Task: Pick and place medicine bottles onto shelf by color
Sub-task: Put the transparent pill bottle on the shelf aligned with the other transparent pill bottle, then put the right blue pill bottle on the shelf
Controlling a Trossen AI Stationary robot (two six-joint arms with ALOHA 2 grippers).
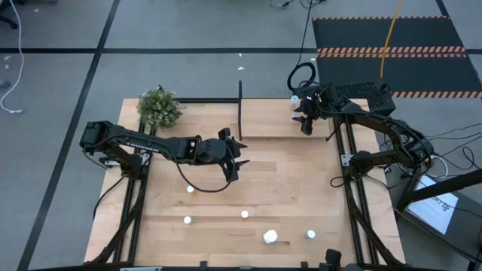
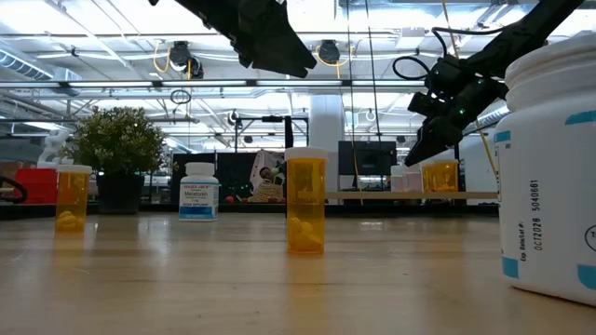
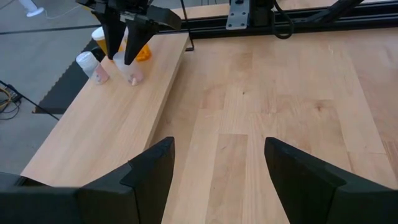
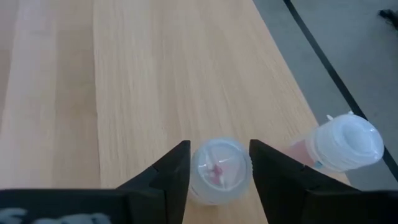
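Shelf (image 4: 155, 74): long bare stretch ahead of my right gripper (image 4: 214, 171), passable. A clear bottle (image 4: 217, 169) fills the gap between my fingers; a second bottle (image 4: 339, 146) lies close beside at the shelf edge. Black post (image 1: 240, 105) guards the far corner.

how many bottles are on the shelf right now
4, all at the shelf's right end: a clear bottle in the right gripper, a white-capped bottle beside it, two orange bottles close by. The gripper may hide more.
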